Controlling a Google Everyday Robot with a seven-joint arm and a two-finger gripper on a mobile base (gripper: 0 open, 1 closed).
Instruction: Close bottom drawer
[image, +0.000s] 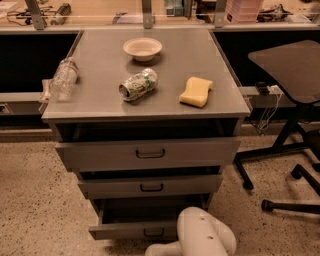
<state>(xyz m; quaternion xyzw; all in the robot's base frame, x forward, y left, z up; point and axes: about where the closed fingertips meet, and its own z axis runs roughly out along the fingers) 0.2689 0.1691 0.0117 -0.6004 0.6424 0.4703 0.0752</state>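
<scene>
Grey metal cabinet (175, 65) stands on a speckled floor (35, 200) with three drawers. The bottom drawer (125, 230) is lowest, with the narrowest front and a small dark handle (153, 232); it is pulled out well past the two above, its dark interior exposed. The middle drawer (110, 187) and top drawer (100, 155) also sit slightly proud of the frame. A white robot arm housing (205, 234) occupies the bottom edge, just in front of the bottom drawer's right half. The gripper is hidden beneath this housing at the frame's lower edge; open or closed cannot be told. On the cabinet top lie a bowl (142, 48), a crushed can (138, 84), a yellow sponge (196, 91) and, at the left edge, a plastic bottle (63, 79).
</scene>
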